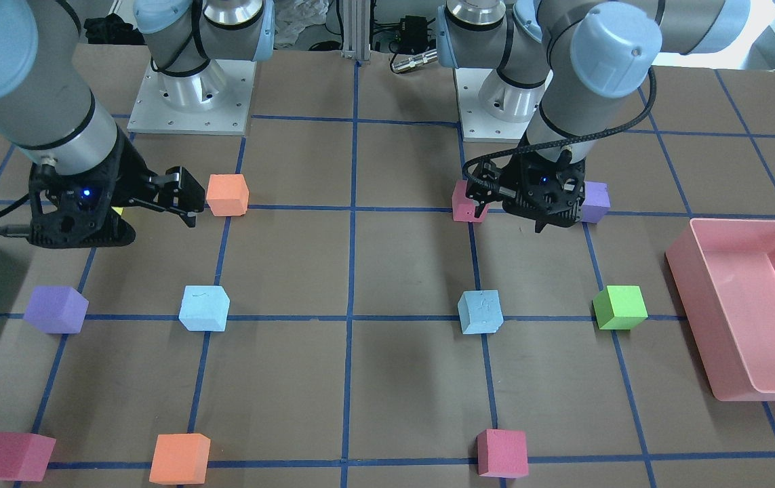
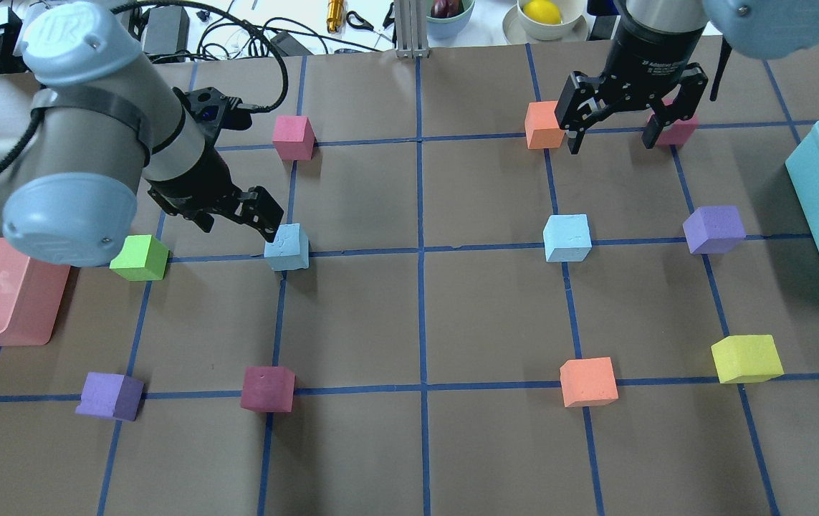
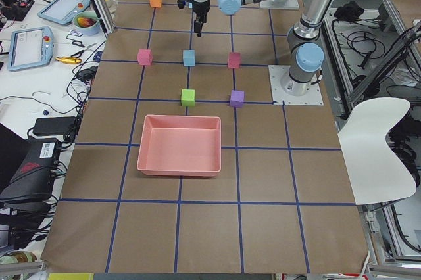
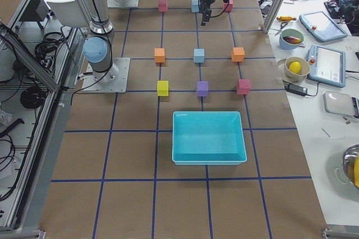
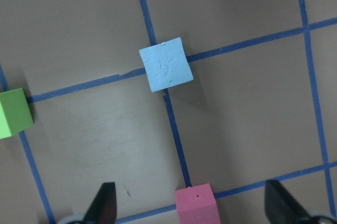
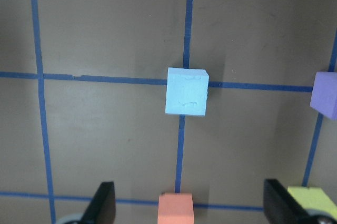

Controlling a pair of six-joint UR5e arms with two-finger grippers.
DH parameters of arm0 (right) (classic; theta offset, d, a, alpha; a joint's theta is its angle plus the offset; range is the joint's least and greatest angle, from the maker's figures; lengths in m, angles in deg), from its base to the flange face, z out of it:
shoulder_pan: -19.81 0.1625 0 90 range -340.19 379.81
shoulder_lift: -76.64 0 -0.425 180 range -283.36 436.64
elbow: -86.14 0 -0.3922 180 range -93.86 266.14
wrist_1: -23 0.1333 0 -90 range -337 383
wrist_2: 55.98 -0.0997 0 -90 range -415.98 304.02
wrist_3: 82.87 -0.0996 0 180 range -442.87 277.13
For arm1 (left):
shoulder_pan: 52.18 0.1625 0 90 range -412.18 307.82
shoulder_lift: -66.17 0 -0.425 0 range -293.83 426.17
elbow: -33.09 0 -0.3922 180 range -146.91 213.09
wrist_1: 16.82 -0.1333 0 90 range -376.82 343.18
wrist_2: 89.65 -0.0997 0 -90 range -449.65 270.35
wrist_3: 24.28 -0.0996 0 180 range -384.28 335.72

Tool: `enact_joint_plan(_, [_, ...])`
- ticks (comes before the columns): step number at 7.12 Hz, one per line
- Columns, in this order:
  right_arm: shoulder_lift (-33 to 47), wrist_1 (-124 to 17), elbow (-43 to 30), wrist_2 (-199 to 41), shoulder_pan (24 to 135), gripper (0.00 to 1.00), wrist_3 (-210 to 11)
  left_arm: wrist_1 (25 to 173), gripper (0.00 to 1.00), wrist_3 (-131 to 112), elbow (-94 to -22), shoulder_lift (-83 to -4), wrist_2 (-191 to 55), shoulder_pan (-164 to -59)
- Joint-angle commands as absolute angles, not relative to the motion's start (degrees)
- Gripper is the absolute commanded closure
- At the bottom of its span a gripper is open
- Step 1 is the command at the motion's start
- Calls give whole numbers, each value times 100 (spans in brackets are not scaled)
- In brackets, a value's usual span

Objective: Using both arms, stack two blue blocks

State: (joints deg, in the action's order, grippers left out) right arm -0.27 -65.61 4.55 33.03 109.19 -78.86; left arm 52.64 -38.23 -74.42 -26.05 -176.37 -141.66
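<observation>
Front view: you are seeing the left blue block (image 1: 480, 312) and the right blue block (image 1: 204, 308) sitting well apart on the surface (image 1: 350, 379).
Overhead: the left gripper (image 2: 237, 229) is hovering spread and empty near its block. The right gripper (image 2: 610, 143) is hanging spread and empty beyond its block.
Wrist views: each block is lying ahead of parted jaws, ungrasped.
Progress: nothing is stacked. You are facing grasp, carry and placement.

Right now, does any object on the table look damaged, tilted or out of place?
Only slight wear. The left blue block has small cracks and dents on its top face; the right blue block shows fainter marks. Both sit flat and upright on the table. Nothing looks spilled or toppled.
</observation>
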Motion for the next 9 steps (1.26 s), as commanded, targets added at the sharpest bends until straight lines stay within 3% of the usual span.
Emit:
enact_joint_plan(1, [726,-7714,309,3358,10919,0,-7892,4139,0,-3808,-7914,-2979,-17614,-14165])
enact_joint_plan(7, [1090,-9097,-1236,3261,10919,0,-7917,2726,0,-3615,-7967,-3990,-17306,-14165])
enact_joint_plan(9, [1116,-9099,-1387,3332,10919,0,-7909,2581,0,-3615,-7967,-4263,-17315,-14165])
